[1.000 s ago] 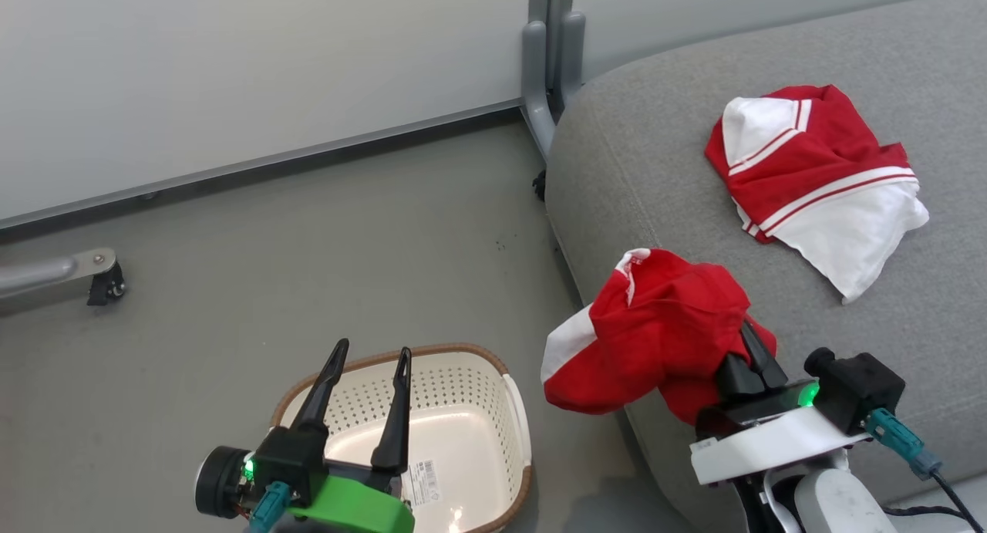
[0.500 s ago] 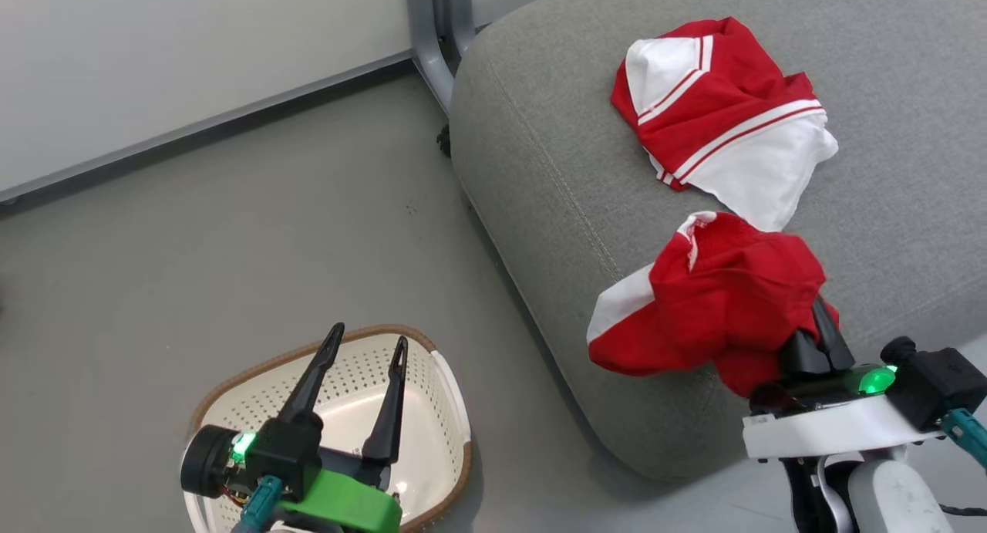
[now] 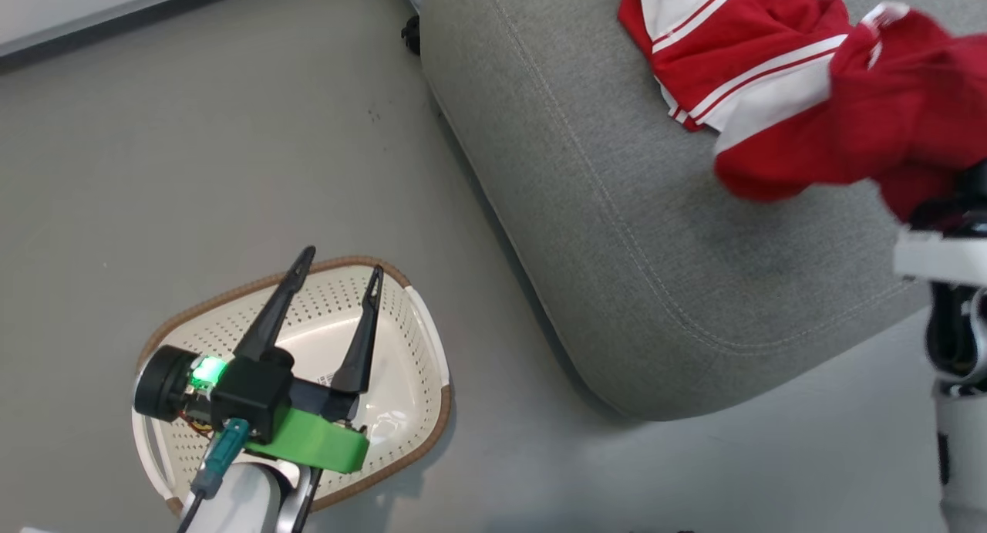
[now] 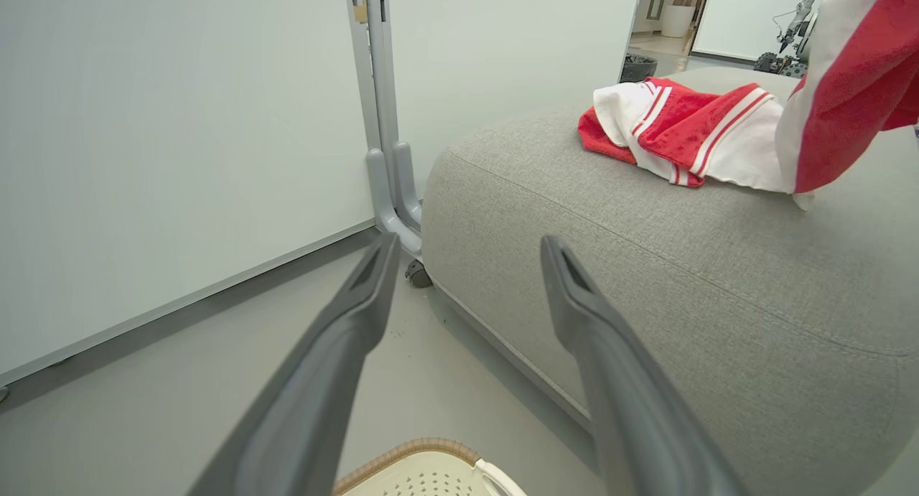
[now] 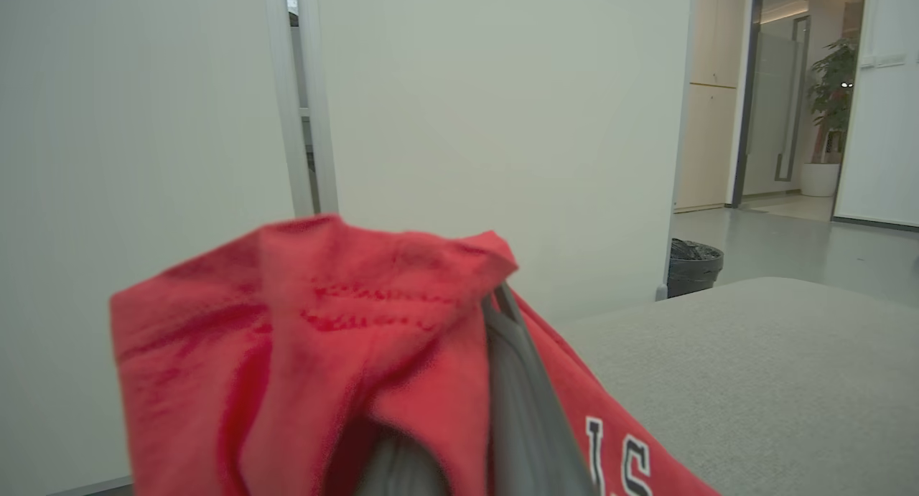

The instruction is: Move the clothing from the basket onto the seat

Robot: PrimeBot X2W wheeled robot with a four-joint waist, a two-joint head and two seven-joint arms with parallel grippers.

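The cream basket [image 3: 420, 340], brown-rimmed, sits on the floor with nothing visible inside; its rim [image 4: 409, 449] also shows in the left wrist view. Above it my left gripper [image 3: 342, 261] [image 4: 470, 246] hangs open, holding nothing. On the grey seat [image 3: 601, 209] [image 4: 646, 266] [image 5: 754, 352] lies one red-and-white garment [image 3: 709, 24] [image 4: 675, 130]. My right gripper [image 5: 499, 309] is shut on the second red garment [image 3: 887, 124] [image 4: 847, 87] [image 5: 309, 324]. That garment hangs over the seat, right beside the lying one, and covers the fingers in the head view.
A grey partition post [image 4: 391, 187] with a dark caster [image 3: 411, 35] stands at the seat's far corner, against a pale wall. Grey floor [image 3: 231, 132] lies between basket and seat. A dark bin [image 5: 693, 263] stands beyond the seat.
The head camera has turned and tilted down. My right gripper has carried the red garment from the seat's near edge further over the seat, up to the lying garment. The left gripper stays open over the basket.
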